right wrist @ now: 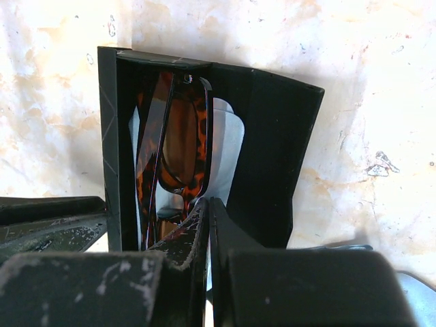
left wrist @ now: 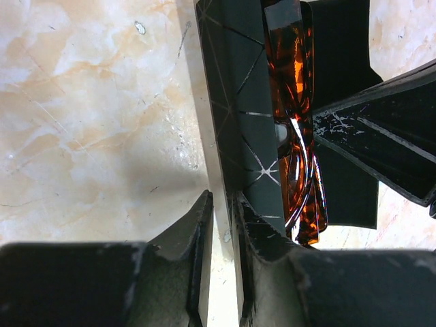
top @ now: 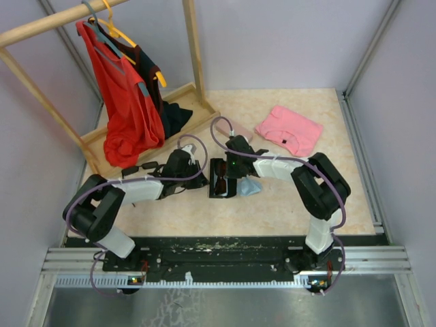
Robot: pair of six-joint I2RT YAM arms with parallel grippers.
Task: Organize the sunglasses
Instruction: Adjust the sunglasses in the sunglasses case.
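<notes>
Overhead and wrist views, sunglasses being stowed. The brown pair lies folded inside the open black case at mid-tabletop, resting on a white cloth. Its long axis runs along the case's length.

The right fingers are closed, with nothing held between them. Their tips meet the middle of the brown pair, which lies straight ahead of them and in line with the way they point. The right arm is thus the nearer one for seating the pair. The case's flap lies open on the side away from the left arm.

The left fingers stand narrowly parted at the case's opposite long wall. Whether they pinch that wall cannot be told.

A dark shape that is probably the black pair lies on the tabletop beside the left forearm, well apart from the case.

Judged step: press the brown pair home, then fold the flap across the case's long axis.
</notes>
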